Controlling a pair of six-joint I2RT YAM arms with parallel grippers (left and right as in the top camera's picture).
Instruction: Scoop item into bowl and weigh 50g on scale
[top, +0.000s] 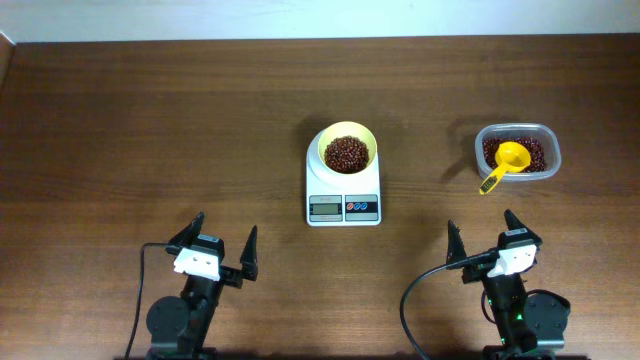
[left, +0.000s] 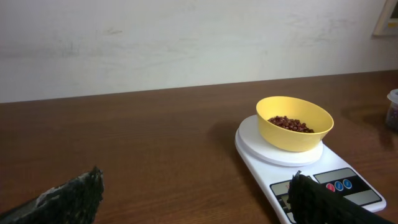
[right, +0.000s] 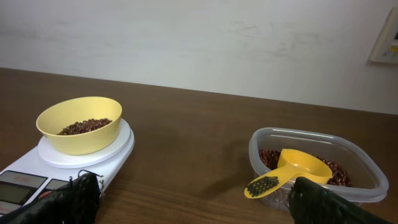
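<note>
Yellow scoop (top: 511, 160) rests in the tub (top: 553, 150) of beans (top: 536, 150) just ahead of your right gripper (top: 480, 224), handle angled back toward it; that and the left gripper (top: 225, 226) gape empty, with the bowl (top: 325, 140) on the scale (top: 343, 205).

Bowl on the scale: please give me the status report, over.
Left gripper and right gripper open, empty. Bowl sits on scale, beans inside; display unreadable. Scoop rests in tub, right side. Nothing in the way.

The digits on the scale (top: 343, 190) are too small to read.
</note>
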